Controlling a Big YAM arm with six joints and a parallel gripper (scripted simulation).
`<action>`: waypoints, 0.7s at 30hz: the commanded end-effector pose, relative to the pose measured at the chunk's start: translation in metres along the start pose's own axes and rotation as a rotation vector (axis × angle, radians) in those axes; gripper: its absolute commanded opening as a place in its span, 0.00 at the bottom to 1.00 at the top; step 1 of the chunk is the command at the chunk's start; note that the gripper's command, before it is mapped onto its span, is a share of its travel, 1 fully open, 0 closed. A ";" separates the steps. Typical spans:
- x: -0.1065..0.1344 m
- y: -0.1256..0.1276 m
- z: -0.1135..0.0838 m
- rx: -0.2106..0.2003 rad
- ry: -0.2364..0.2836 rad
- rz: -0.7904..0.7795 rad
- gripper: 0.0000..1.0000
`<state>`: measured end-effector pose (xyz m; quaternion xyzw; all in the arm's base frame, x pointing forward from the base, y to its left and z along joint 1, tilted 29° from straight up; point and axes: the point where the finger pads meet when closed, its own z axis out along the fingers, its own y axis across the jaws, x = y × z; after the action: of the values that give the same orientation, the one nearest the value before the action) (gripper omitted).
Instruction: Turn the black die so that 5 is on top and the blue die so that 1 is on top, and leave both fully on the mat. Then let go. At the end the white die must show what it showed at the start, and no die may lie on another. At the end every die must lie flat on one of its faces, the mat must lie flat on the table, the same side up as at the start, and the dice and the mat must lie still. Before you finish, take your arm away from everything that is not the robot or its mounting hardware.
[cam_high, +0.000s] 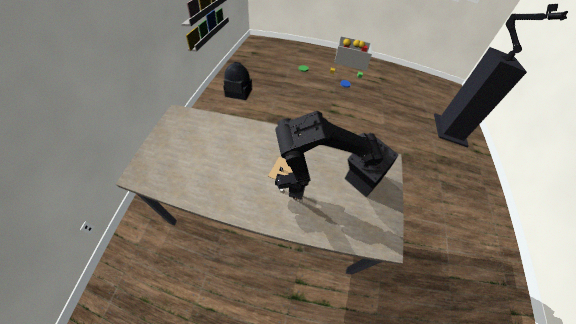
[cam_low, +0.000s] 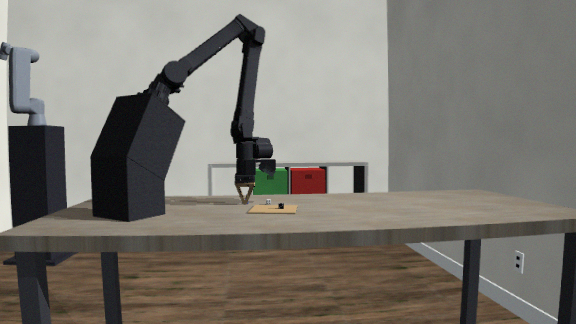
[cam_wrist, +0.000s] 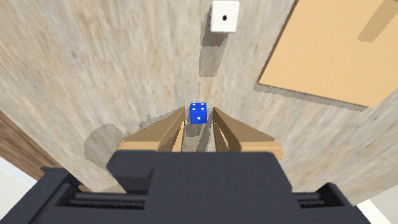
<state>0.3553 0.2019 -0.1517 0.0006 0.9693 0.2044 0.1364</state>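
Observation:
The blue die (cam_wrist: 198, 112) lies on the bare table, off the tan mat (cam_wrist: 335, 50), and its top face shows several white pips. My gripper (cam_wrist: 199, 111) points down just above the table, partly open, with one fingertip on each side of the blue die; I see no grip on it. The white die (cam_wrist: 224, 16) lies on the table beyond it, also off the mat, with one pip on top. In the exterior view the black die (cam_low: 280, 205) sits on the mat (cam_low: 272, 209), to the right of the gripper (cam_low: 244, 199). The arm hides the blue die in the top view.
The arm's black base (cam_low: 132, 157) stands on the table to the left of the mat. A shelf with a green box (cam_low: 271, 181) and a red box (cam_low: 307, 180) stands behind the table. The table's near edge lies close behind the gripper in the wrist view.

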 end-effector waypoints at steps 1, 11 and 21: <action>-0.001 0.005 0.000 -0.006 -0.008 -0.005 0.31; -0.001 0.005 0.000 -0.006 -0.008 -0.005 0.31; -0.001 0.005 0.000 -0.006 -0.008 -0.005 0.12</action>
<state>0.3553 0.2019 -0.1517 0.0006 0.9694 0.2044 0.1363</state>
